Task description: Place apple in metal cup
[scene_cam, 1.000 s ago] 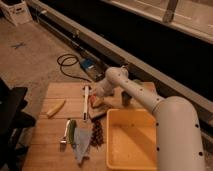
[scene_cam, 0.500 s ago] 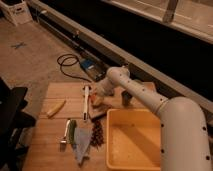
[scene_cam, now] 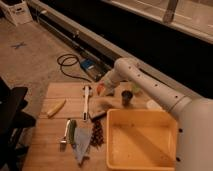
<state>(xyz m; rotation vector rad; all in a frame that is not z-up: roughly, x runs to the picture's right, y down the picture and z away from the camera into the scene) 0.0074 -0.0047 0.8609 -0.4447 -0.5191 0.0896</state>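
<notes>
A small orange-red spot shows right at the tip of the gripper, apparently a little above the counter (scene_cam: 55, 130) and not resting on it. Whether it is the apple or part of the gripper, and whether the gripper is clamped on the fruit, cannot be told. From the gripper, the metal cup (scene_cam: 127, 97) stands near, off toward the right of the view and slightly closer to the camera. It is upright on the counter with its dark mouth facing up, and bare wood lies between it and the gripper. That sideways offset is what the coming move turns on: the apple, being round, has no long axis to line up, so it likely only needs carrying across until it sits over the cup's mouth, then lowering. A pale green cup (scene_cam: 136, 89) stands just beyond the metal one, further from the gripper, so overshooting could drop the fruit at the wrong cup. A yellow bin (scene_cam: 109, 142) lies below the gripper, nearer the camera.
</notes>
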